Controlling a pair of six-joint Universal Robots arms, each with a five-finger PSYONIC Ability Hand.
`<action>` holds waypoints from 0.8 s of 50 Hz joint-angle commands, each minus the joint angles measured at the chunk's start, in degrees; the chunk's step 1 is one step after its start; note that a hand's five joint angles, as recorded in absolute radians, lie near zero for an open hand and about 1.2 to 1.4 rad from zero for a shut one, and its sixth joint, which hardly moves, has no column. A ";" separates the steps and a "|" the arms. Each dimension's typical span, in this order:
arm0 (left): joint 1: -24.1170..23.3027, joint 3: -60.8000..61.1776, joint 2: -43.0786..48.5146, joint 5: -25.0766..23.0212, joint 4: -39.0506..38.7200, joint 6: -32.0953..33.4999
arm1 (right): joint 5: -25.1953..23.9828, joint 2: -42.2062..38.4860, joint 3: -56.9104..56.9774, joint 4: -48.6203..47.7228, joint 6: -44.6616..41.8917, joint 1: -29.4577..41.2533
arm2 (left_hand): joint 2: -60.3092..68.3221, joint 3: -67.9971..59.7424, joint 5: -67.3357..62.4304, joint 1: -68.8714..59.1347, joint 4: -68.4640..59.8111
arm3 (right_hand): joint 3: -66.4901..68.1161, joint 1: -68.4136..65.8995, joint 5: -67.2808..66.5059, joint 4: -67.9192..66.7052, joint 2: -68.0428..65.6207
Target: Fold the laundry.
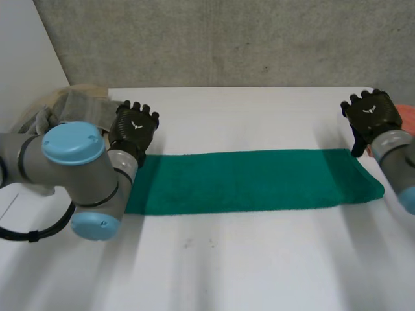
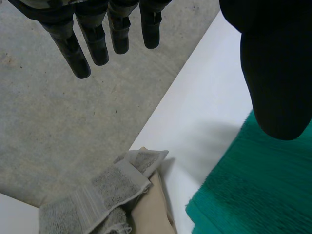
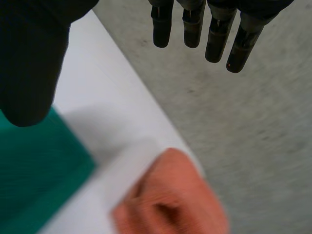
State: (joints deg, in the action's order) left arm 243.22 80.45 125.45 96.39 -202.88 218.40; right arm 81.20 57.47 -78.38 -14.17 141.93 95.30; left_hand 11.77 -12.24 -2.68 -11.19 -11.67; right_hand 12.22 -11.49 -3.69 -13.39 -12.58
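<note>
A long green towel lies flat across the white table, folded into a strip. My left hand hovers just above its left end, fingers straight and spread, thumb apart, holding nothing. My right hand hovers at the towel's far right corner, fingers straight, thumb apart, empty. The green towel's end lies under the left thumb; its other corner lies under the right thumb.
A pile of grey and beige laundry sits at the table's back left corner, also seen as grey towel past the left hand. An orange cloth lies by the table's right edge.
</note>
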 commanded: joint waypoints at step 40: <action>-0.55 15.26 -12.25 -0.50 0.02 -5.53 | -4.38 5.53 -8.54 5.30 -20.81 -21.66 | -1.77 2.24 2.68 1.19 1.67 | 67.78 -68.51 -66.31 -66.61 -67.42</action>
State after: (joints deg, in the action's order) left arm 242.25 95.01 113.98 95.92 -202.85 212.90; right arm 77.41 61.27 -87.32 -8.39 126.89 73.59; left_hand 11.77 -12.24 -2.66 -11.19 -11.67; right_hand 67.76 -56.23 -56.20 -68.06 -67.54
